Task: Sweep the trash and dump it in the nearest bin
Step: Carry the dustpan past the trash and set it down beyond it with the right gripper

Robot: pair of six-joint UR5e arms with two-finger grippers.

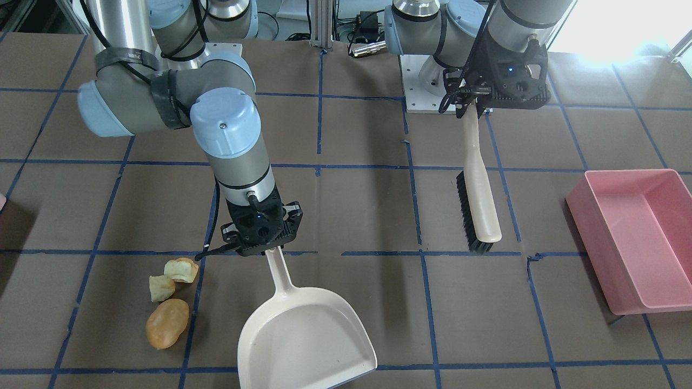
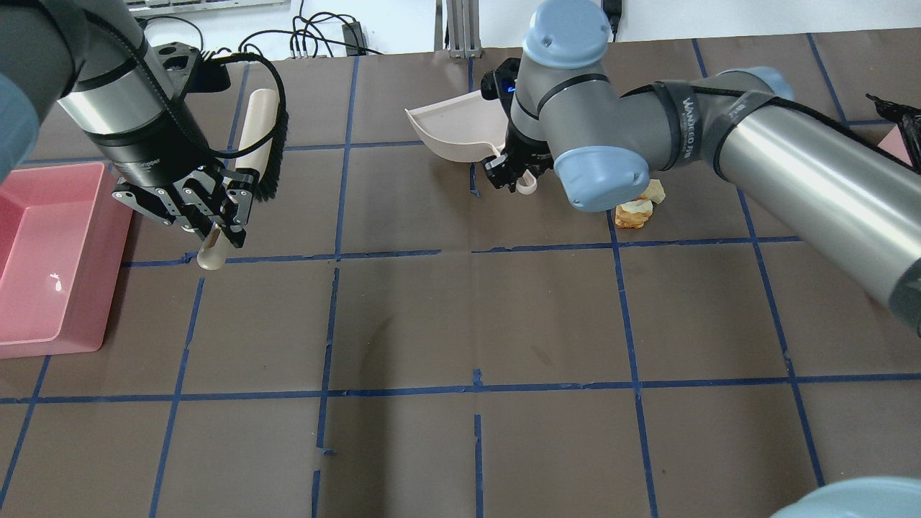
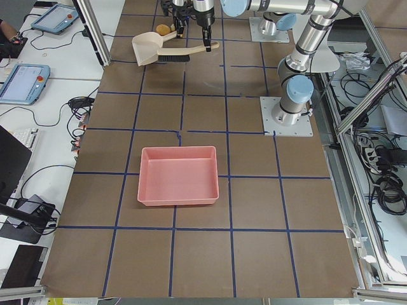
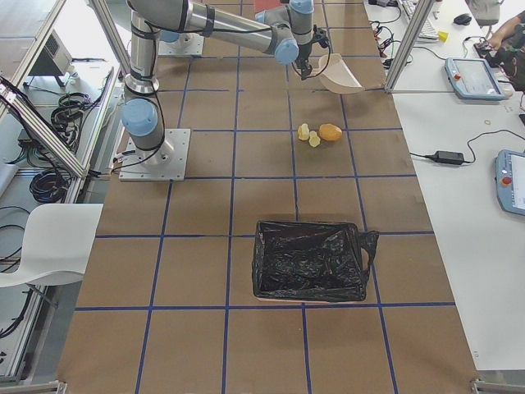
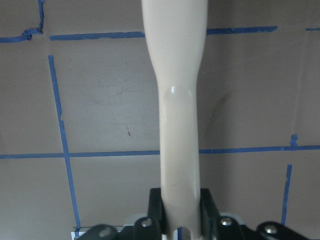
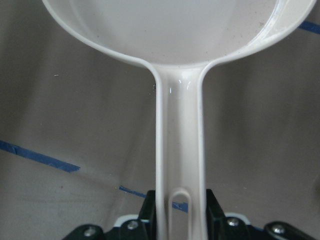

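The trash lies in a cluster on the brown table: an orange-brown lump (image 1: 167,323) and two pale yellow chunks (image 1: 161,288) (image 1: 181,269). In the overhead view the right arm's wrist partly hides the trash (image 2: 637,210). My right gripper (image 1: 268,246) is shut on the handle of a cream dustpan (image 1: 305,340), whose pan sits just beside the trash. My left gripper (image 1: 471,105) is shut on the handle of a cream brush (image 1: 478,205) with black bristles, far from the trash. The wrist views show both handles clamped between the fingers (image 5: 156,210) (image 6: 150,212).
A pink bin (image 1: 632,237) stands at the table's end on my left, near the brush. A bin lined with a black bag (image 4: 310,261) stands at the end on my right, a few squares from the trash. Blue tape lines grid the table.
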